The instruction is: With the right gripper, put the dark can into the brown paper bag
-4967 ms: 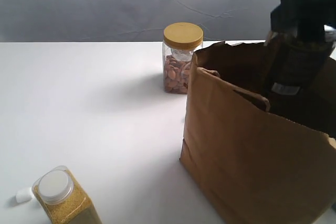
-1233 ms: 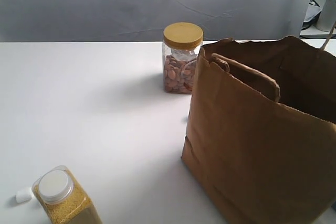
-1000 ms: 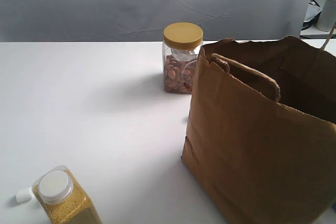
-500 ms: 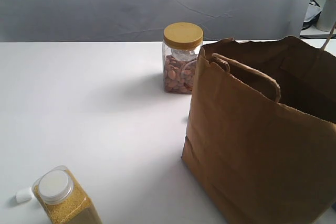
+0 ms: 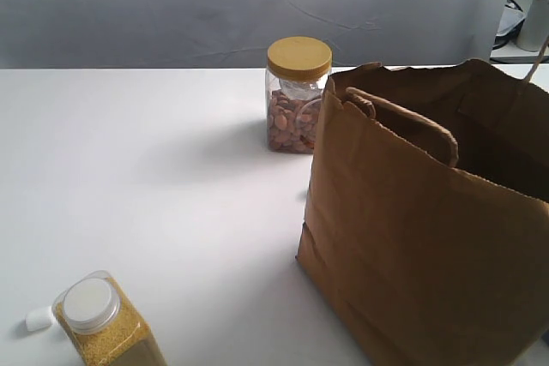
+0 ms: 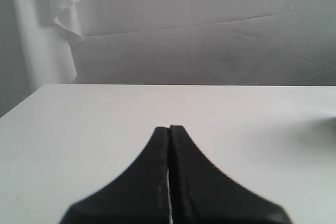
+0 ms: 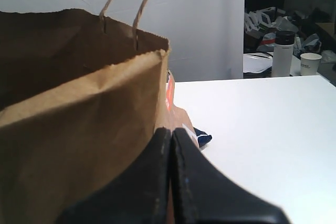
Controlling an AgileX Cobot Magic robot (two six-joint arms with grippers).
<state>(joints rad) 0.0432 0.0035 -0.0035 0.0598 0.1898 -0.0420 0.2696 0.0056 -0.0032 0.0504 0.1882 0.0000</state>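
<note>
The right gripper (image 7: 170,129) has its two fingers pressed flat together with nothing between them. It sits outside the brown paper bag (image 7: 79,119), low and just beside the bag's outer wall, below the rim and the twisted handles. The left gripper (image 6: 169,128) is closed and empty too, held over a bare stretch of the table (image 5: 154,177), away from everything.

I can't see the dark can from any angle. It isn't in either gripper and it isn't standing on the open tabletop. The bag stands upright toward the near right corner with its mouth open, and its walls hide the inside. My guess is that the can is down in there and the placing step is finished.

The yellow-lidded nut jar (image 5: 298,96) stands near the far edge, just behind the bag's left corner. The jar of yellow grains (image 5: 107,323) is at the near left corner with a small white piece (image 5: 39,318) beside it.

If that guess is right, the next move only needs the right arm to keep clear of the bag's wall and handles so the bag stays upright.
</note>
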